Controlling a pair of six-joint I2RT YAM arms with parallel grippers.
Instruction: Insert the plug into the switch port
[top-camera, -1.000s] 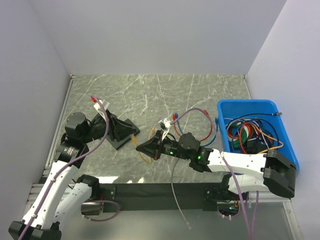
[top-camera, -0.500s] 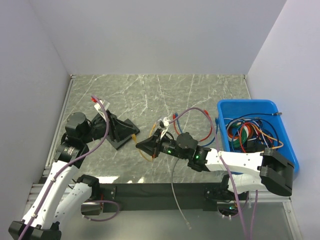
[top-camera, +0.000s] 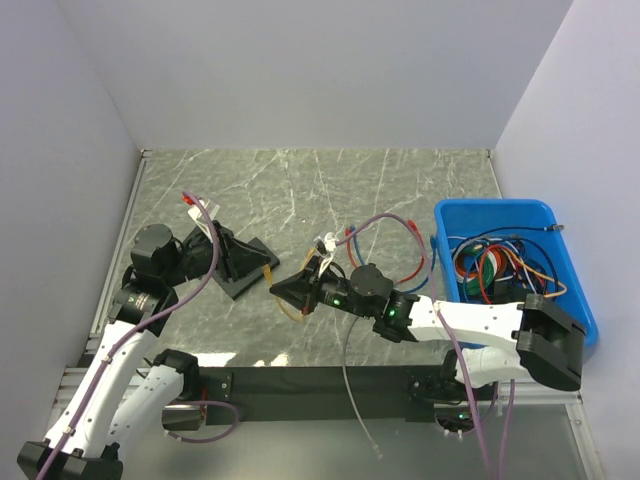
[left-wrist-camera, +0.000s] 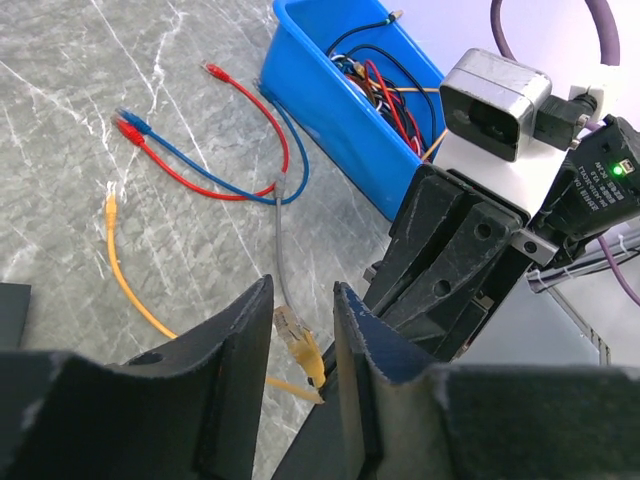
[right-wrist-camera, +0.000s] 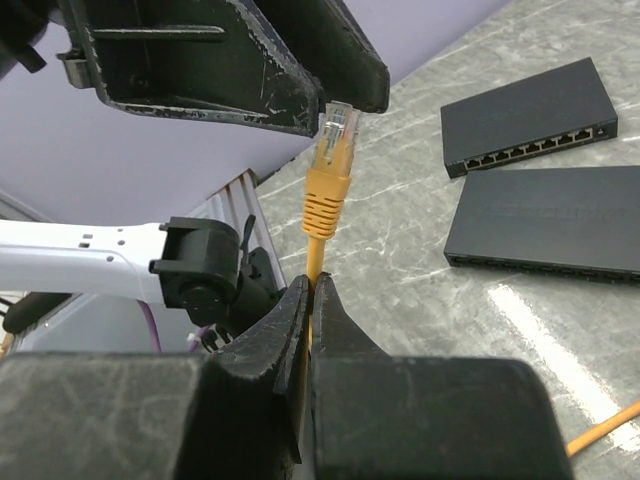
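Observation:
My right gripper (right-wrist-camera: 310, 287) is shut on a yellow cable just behind its plug (right-wrist-camera: 330, 135), which sticks up out of the jaws. In the left wrist view the same plug (left-wrist-camera: 300, 345) sits in the gap between my open left gripper's fingers (left-wrist-camera: 300, 300), with neither finger closed on it. In the top view the two grippers meet left of centre: left gripper (top-camera: 258, 266), right gripper (top-camera: 284, 288). Two black switches lie on the table in the right wrist view, one showing its row of ports (right-wrist-camera: 530, 115), the other (right-wrist-camera: 560, 220) nearer.
A blue bin (top-camera: 500, 212) full of cables stands at the right, also in the left wrist view (left-wrist-camera: 330, 130). Red and blue cables (left-wrist-camera: 200, 170), a grey cable (left-wrist-camera: 280, 250) and the yellow cable's other end (left-wrist-camera: 112, 210) lie on the marble table. White walls close in on both sides.
My right gripper has edged a little left and up with the plug, closer into the left gripper. The left arm has barely moved.

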